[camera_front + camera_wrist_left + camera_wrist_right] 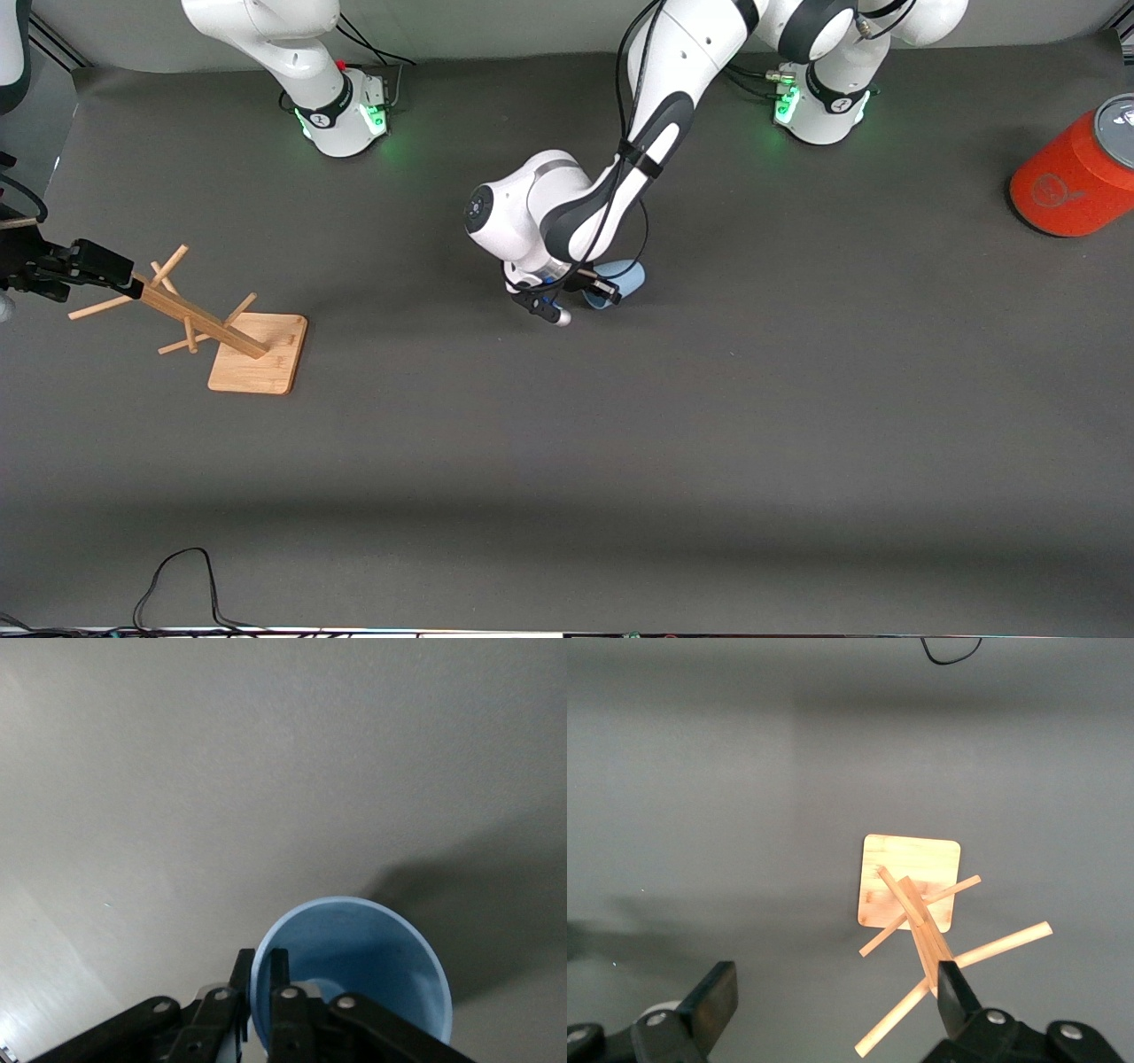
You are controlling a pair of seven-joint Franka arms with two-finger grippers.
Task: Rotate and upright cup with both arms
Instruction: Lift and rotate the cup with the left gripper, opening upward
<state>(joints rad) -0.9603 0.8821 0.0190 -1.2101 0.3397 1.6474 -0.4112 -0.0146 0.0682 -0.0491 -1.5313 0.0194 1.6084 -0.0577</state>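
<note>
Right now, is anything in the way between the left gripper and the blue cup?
No. The left gripper is already closing on the cup's rim, one finger inside and one outside, with nothing between them.

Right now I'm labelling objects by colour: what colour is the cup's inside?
Blue, a shade darker than its pale-blue rim; the cup shows it best in the left wrist view.

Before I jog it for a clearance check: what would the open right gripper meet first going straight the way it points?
Probably the wooden peg rack: the right gripper hangs open above it, one finger near the post's top.
</note>
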